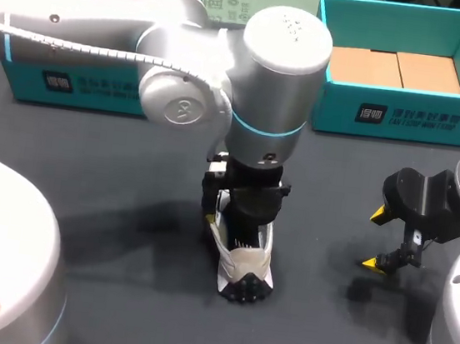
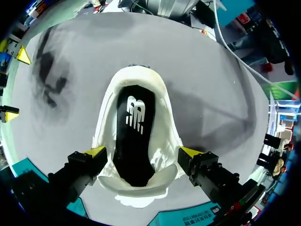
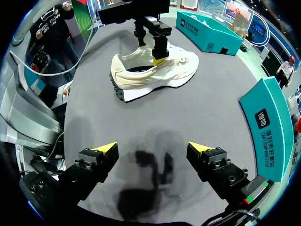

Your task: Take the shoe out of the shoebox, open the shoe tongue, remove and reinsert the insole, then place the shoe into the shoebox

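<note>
Shoe [image 1: 244, 262] stands on the table [image 1: 129, 176], heel toward the head camera, black insole [image 2: 134, 132] seated inside. My left gripper [image 2: 143, 151] straddles it near the tongue, with a yellow tip against each side wall. I read that as open around the shoe, not yet holding it. My right gripper [image 3: 153, 148] hangs open over bare table, well apart from the shoe and holding nothing.

Risks:
- A hold here would be on the soft upper, not the sole. On a lift the walls could fold in and the shoe could droop heel-down or slip out.
- A hard squeeze may buckle the insole or pop it up.
- The shoebox [image 1: 397, 113] is well apart, behind. A hanging heel could catch its rim on the way in.
- My left arm hides most of the shoe from above, so a slip may go unseen.
</note>
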Controlling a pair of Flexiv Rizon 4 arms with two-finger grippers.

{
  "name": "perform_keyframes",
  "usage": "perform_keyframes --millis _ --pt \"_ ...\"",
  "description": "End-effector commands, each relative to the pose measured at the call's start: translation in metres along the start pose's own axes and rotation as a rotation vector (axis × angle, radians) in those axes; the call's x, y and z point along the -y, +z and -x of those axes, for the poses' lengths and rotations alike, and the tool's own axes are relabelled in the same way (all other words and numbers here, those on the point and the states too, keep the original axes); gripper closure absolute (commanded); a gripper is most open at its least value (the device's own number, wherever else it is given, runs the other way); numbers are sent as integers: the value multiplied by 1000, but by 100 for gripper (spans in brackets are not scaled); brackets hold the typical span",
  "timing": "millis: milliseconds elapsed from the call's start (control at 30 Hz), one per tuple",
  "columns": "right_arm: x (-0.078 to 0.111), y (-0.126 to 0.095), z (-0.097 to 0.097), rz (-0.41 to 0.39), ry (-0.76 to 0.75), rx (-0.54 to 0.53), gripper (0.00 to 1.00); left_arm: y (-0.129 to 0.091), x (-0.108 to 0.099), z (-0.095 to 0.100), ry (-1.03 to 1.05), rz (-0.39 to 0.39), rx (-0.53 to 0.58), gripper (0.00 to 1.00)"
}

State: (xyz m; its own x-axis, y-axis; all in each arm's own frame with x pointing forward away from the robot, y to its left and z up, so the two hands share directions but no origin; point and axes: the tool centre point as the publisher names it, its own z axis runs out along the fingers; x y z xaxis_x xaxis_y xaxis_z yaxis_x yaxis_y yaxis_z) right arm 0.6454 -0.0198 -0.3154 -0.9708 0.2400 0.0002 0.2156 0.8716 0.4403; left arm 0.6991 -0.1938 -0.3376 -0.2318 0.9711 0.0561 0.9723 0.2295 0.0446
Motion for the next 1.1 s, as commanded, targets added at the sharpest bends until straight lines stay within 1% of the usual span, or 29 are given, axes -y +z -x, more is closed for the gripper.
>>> perform_keyframes --millis 33,400,600,933,1000,1033,1067,1100 --pt "0 0 -2 -1 0 3 0 0 -5 -1 -3 0 1 0" --pt "0 0 -2 -1 0 3 0 -4 -35 4 -44 -19 1 0" --pt "0 0 -2 -1 0 3 0 -9 -52 7 -74 -8 -3 0" --pt "0 0 -2 -1 0 3 0 -35 -79 3 -100 -16 29 0" --pt "0 0 -2 -1 0 3 0 -39 -82 2 -90 -32 41 0" --pt "0 0 -2 -1 0 3 0 -40 -82 1 -84 -38 44 4" --pt "0 0 -2 -1 0 3 0 -43 -83 0 -76 -45 51 24" --pt "0 0 -2 -1 0 3 0 -45 -82 -1 -68 -50 56 38"
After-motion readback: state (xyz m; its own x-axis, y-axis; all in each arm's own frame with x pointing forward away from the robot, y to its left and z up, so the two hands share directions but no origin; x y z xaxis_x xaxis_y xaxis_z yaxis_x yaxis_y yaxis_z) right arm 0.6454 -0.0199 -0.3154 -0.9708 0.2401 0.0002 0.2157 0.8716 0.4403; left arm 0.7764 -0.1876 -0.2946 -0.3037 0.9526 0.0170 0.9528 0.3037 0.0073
